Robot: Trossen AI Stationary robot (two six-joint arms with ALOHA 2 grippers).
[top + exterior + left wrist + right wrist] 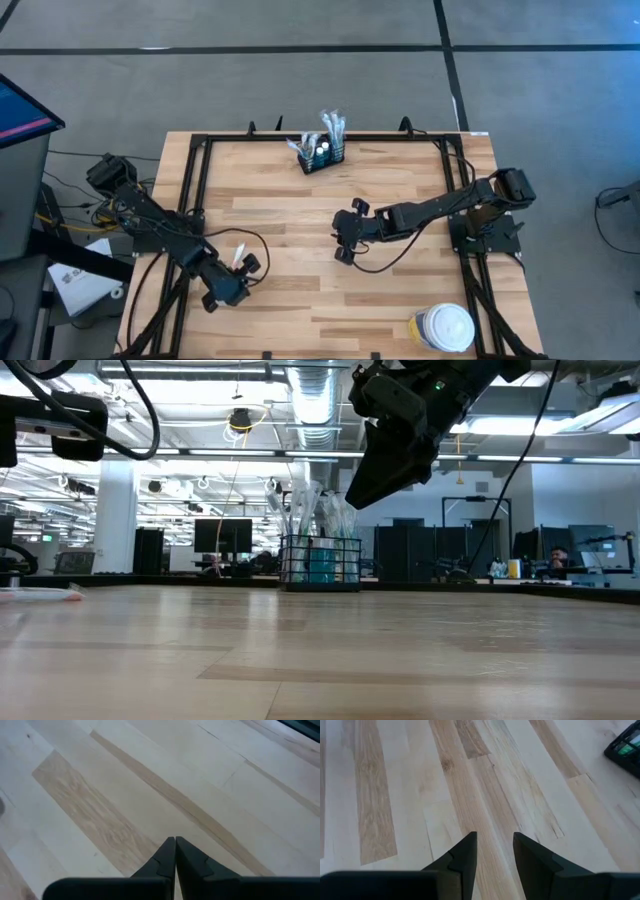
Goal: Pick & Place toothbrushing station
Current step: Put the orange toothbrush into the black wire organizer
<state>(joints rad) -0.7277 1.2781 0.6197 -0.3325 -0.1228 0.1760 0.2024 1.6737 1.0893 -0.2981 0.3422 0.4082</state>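
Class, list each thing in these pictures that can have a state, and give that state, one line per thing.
Small black rectangular wire caddy: upright near the table's far edge, filled, untouched.
Round white-lidded jar with yellow label: lid on, at the near right corner.
Left gripper: shut, empty.
Right gripper: open, empty, above bare wood.

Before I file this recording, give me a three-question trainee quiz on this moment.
1. True or false: the right claw is holding the small black rectangular open-topped caddy.
2. Which claw is shut? A) left B) right
3. Fill in: the round white-lidded jar with yellow label stands near the wooden table's front edge on the robot's ____ side.

Key: 1 false, it hovers empty over bare wood, apart from the caddy; 2 A, the left claw; 3 right.
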